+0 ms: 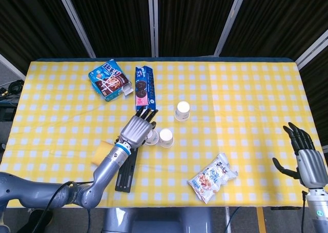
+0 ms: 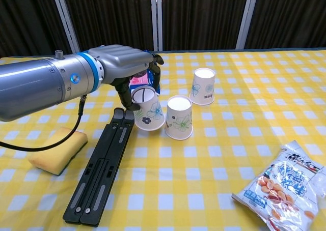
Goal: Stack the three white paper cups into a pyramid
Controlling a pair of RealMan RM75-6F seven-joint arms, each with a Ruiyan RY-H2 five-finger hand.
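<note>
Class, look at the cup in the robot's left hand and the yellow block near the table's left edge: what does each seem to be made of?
Held cup: likely paper, matte white with a printed flower and thin rim. Yellow block: probably foam sponge, with soft rounded edges and a dull surface.

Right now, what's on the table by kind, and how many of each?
Paper cups: 3 (held cup, middle cup, far cup)
Snack boxes: 2 ()
Snack bag: 1
Sponge: 1
Black folding stand: 1
Total: 8

Two snack boxes (image 1: 107,79) (image 1: 142,85) lie upper left, a yellow sponge (image 2: 57,149) and black folding stand (image 2: 101,168) lower left, a snack bag (image 1: 211,177) lower right
</note>
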